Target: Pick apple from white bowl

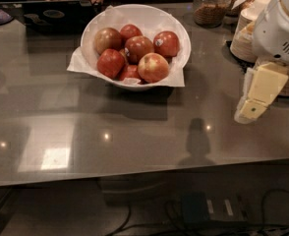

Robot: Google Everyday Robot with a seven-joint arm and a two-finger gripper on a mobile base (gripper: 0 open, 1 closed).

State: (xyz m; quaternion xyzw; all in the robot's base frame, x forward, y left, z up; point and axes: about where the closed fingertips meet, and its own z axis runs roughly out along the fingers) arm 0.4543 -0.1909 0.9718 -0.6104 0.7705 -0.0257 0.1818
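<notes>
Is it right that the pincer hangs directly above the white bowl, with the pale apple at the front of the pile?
No. The camera view shows the pincer off to the right of the white bowl, beside the stacked paper plates, not above it. The pale apple does sit at the front of the pile.

The gripper [248,111] hangs over the right side of the table [134,136]. To its left, open surface reaches the white bowl [183,43]. Paper plates [243,38] and a jar [211,6] stand behind it. Darker apples [111,63] crowd the apple [153,67].
</notes>
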